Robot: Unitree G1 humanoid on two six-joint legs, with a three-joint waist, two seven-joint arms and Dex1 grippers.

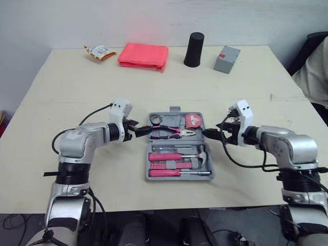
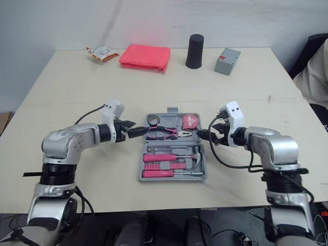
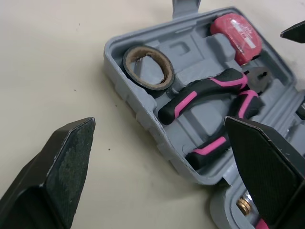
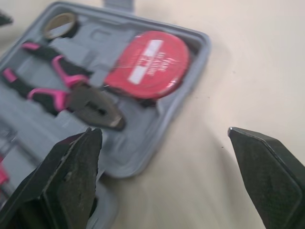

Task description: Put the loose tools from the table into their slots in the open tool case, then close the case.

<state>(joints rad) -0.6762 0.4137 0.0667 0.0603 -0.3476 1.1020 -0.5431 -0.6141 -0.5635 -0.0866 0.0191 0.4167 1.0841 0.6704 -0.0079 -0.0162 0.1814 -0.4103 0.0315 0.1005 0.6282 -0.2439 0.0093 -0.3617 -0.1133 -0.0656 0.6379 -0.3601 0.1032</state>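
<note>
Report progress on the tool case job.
Done, it seems: pliers, tape measure, tape roll and hammer sit slotted in the tool case. In hand: nothing; left gripper and right gripper, both open, flank it. Left: closing the lid.

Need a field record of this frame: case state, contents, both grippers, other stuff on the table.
tool case: open, lying flat on the table
far half: tape roll, pliers, tape measure, all seated
near half: pink-handled screwdrivers, hammer, seated
left gripper: open, at the far half's left edge; contact unclear
right gripper: open, at the far half's right edge; contact unclear
far side of table: snack packet, red cloth, black cup, grey box
</note>
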